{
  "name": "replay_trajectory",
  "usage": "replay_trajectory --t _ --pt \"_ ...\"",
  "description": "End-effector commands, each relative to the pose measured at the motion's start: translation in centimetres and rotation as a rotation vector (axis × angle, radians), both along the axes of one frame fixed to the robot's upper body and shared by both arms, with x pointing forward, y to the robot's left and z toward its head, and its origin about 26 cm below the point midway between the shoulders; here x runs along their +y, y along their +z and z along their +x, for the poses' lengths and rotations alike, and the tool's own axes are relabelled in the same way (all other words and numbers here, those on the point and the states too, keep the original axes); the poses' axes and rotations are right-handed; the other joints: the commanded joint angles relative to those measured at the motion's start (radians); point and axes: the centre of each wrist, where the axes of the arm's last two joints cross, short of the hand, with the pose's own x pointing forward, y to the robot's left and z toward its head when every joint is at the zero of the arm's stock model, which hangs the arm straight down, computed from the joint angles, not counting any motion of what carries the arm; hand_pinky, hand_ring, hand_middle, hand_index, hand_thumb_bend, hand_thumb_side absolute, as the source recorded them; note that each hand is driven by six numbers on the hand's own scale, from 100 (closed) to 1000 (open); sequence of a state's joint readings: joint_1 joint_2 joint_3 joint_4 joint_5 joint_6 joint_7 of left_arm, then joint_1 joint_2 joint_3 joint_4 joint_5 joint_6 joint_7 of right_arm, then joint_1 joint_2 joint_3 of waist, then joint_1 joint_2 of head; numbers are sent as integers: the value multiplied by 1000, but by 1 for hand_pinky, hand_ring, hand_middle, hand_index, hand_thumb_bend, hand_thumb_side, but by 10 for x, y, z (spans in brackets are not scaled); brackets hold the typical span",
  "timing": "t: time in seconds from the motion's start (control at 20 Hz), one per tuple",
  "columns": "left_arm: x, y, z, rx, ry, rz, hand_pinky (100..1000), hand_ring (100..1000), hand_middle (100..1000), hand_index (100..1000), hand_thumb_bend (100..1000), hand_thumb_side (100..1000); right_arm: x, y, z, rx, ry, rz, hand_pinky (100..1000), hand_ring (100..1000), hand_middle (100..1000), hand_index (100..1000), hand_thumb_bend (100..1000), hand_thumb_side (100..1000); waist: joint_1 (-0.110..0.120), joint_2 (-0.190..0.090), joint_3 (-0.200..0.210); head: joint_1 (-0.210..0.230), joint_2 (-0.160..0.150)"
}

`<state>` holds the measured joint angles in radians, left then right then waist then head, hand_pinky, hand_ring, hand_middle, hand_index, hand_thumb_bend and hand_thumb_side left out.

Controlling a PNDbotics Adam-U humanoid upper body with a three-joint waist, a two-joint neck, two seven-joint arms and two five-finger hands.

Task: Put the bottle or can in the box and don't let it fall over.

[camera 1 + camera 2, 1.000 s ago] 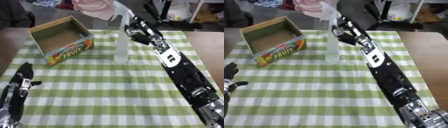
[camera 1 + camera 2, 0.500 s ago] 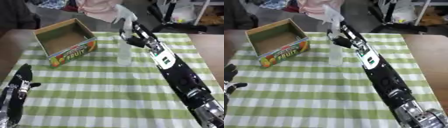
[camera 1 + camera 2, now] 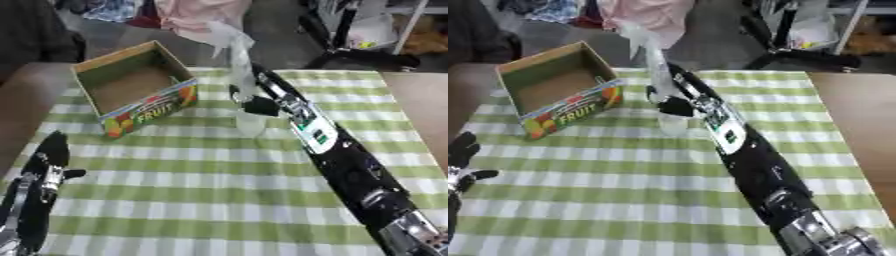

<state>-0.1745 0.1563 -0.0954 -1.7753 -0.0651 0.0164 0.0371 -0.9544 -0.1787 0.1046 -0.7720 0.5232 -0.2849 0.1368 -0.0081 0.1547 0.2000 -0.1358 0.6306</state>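
Here, a table spread with a green and white checked cloth (image 3: 201, 200) fills most of the view from my head, looking down. The landmark is a cardboard box (image 3: 131, 87) with "FRUIT" printed on its colourful side; it sits open and empty at the far left of the cloth, turned at an angle.

My right arm (image 3: 341, 155), black with silver joints, reaches in from the lower right corner and stretches diagonally toward the right side of the box. At its end, my right hand (image 3: 255, 103) is open beside a tall, clear plastic bottle (image 3: 242, 75). My fingers are open at the bottle's middle, not gripping it. The bottle stands just to the right of the box, apart from it and not inside it. It is roughly upright, with its top leaning to the left, toward the box. Its base (image 3: 249, 127) is near the cloth, but I cannot tell whether it is touching the cloth or raised just above it.

My left hand (image 3: 44, 167) rests idle well in front of the box, near the lower left corner. Its dark fingers point up toward the box and lie straight and relaxed, holding nothing.

Beyond the far edge of the table, behind the box, pink fabric (image 3: 197, 15) shows.
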Motion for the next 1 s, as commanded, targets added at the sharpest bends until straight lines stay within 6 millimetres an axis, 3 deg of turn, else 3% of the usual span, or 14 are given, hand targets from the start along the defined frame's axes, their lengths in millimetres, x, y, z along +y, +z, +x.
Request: replay_trajectory --t 0.05,0.1,0.25,0.3,0.35,0.55,0.75,1.0 --pt "-3 8 1 -28 -15 0 698 1000 1000 917 296 803 0 2 2 -3 -4 -26 880 842 1000 910 100 375 3 -8 2 -2 -12" --pt "-3 8 1 -28 -15 0 698 1000 1000 917 295 803 -1 0 2 0 -5 -32 880 841 1000 887 100 337 3 -8 2 -3 -12" --pt "-3 8 1 -27 -15 0 698 1000 1000 917 295 804 -2 -4 1 4 -13 -46 877 837 1000 729 100 101 2 -8 2 -4 -12" --pt "-3 8 1 -27 -16 0 698 1000 1000 917 295 804 -2 -4 1 2 -18 -50 877 837 1000 729 100 101 2 -7 2 -4 -12" --pt "-3 8 1 -27 -17 -1 698 1000 1000 917 295 804 -3 -5 1 -2 -28 -50 870 826 978 608 100 100 2 -7 1 -4 -12" --pt "-3 8 1 -27 -18 -2 699 1000 1000 917 295 805 -7 -4 2 -46 -98 -25 846 777 905 442 100 100 3 -7 0 -3 -14" --pt "-3 8 0 -27 -18 -3 699 1000 1000 917 294 804 -11 2 3 -90 -148 34 842 750 880 426 100 100 2 -8 0 -3 -14" --pt "-3 9 1 -31 -19 -3 699 1000 1000 917 294 802 -18 33 6 -141 -160 135 847 744 876 432 100 100 1 -12 4 -7 -13"
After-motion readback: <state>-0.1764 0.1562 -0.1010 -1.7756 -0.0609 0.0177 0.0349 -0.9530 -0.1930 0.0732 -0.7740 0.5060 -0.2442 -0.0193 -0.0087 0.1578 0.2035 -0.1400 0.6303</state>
